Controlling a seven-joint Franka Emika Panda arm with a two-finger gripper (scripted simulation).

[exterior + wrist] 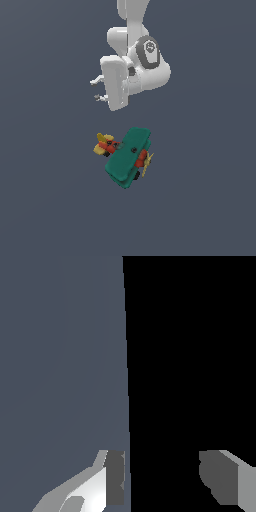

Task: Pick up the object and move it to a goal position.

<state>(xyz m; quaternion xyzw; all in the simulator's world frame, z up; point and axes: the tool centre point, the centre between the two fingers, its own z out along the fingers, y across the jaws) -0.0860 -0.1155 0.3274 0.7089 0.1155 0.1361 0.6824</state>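
Observation:
The object [127,156] is a small toy biplane with two stacked teal-green wings, a red-orange body, a yellow propeller and a yellow tail. It lies on the dark grey surface in the middle of the exterior view. My gripper [99,89] hangs above it, toward the exterior view's left, with its fingers pointing sideways. The jaws stand apart with nothing between them. In the wrist view the two fingers [116,476] show wide apart, and the biplane is out of that view.
The white arm [142,55] comes down from the top of the exterior view. A plain dark grey surface [50,200] fills the scene. In the wrist view one half is grey surface [60,356] and the other half is black.

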